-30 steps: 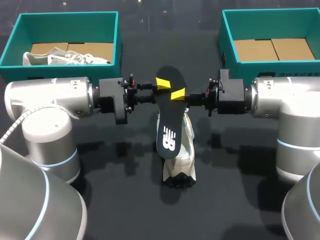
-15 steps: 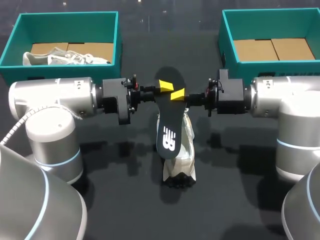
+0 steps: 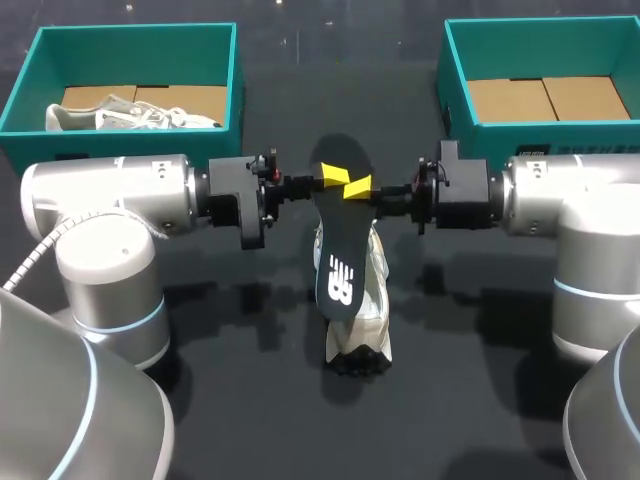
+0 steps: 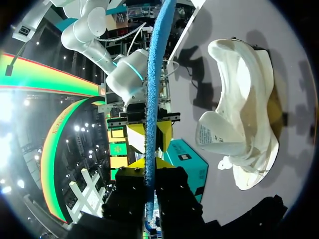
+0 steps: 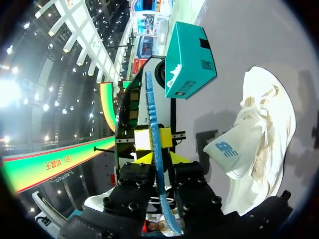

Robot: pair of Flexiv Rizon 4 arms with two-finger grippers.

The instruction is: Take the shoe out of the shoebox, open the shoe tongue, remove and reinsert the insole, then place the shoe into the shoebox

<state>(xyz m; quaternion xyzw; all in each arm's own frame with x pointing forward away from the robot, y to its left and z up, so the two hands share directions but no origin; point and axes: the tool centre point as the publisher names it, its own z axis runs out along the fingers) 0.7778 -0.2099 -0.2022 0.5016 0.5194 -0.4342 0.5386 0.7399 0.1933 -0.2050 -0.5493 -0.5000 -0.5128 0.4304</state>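
Note:
A black insole (image 3: 338, 230) with a blue underside hangs on edge above the white shoe (image 3: 365, 320), which lies mid-table with its tongue pulled open. My left gripper (image 3: 333, 176) is shut on the insole's upper part from the left. In the left wrist view both fingers press the blue edge (image 4: 152, 74) at the gripper (image 4: 149, 167), with the shoe (image 4: 244, 114) beside it. My right gripper (image 3: 360, 188) meets the insole from the right. In the right wrist view the insole (image 5: 152, 109) runs between its fingers (image 5: 159, 162), which stand slightly apart, with a thin gap on one side.
A teal shoebox (image 3: 235, 90) at the back left holds another white shoe (image 3: 130, 115). A second teal shoebox (image 3: 450, 80) at the back right shows only cardboard. Both arms reach in level from the sides over the dark table.
My left gripper moved in toward the insole and closed on it. My right gripper's fingers loosened a little. The insole and shoe stayed in place.

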